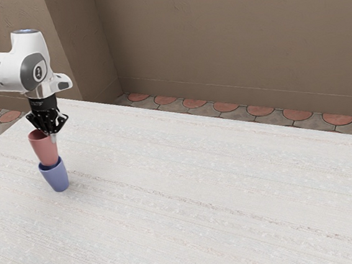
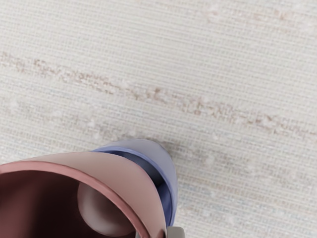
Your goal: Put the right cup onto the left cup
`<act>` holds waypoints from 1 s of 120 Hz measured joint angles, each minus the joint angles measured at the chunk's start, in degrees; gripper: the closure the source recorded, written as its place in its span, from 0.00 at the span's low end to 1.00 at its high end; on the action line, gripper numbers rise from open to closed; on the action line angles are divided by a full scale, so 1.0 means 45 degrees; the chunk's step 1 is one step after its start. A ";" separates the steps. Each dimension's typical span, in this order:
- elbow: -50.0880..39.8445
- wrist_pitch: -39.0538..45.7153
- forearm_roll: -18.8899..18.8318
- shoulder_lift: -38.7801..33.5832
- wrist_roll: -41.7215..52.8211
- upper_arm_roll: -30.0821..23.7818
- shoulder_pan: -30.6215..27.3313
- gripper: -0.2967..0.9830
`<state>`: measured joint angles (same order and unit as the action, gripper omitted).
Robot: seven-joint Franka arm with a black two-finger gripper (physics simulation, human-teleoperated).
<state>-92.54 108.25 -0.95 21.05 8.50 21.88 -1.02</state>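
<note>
My gripper (image 1: 51, 136) is at the upper rim of the pink cup (image 1: 44, 151), on the side toward the exterior view's right. The pink cup is held over the blue cup (image 1: 57, 177), its base at the blue cup's mouth; how deep it sits is hidden. The blue cup stands on the table. In the wrist view, the gripper (image 2: 157, 233) pinches the wall of the pink cup (image 2: 124, 173), one finger inside and one outside. The blue cup (image 2: 172, 183) shows past the pink cup, which covers part of its opening.
The white table (image 1: 207, 191) extends toward the exterior view's right and front. Both cups are near its end on the exterior view's left. A brown wall (image 1: 235, 39) and a tiled floor (image 1: 226, 106) lie beyond the table's far edge.
</note>
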 joint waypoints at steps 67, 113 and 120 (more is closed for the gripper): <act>0.0016 -0.0006 0.0545 0.0098 0.0276 -0.0020 -0.0079 0.64; -0.0004 -0.0328 0.0809 -0.0195 0.0248 -0.0176 -0.0016 0.30; -0.0033 -0.0430 0.0812 -0.0418 0.0226 -0.0202 0.0039 0.28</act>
<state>-92.69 106.31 2.71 19.17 9.52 20.97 -0.84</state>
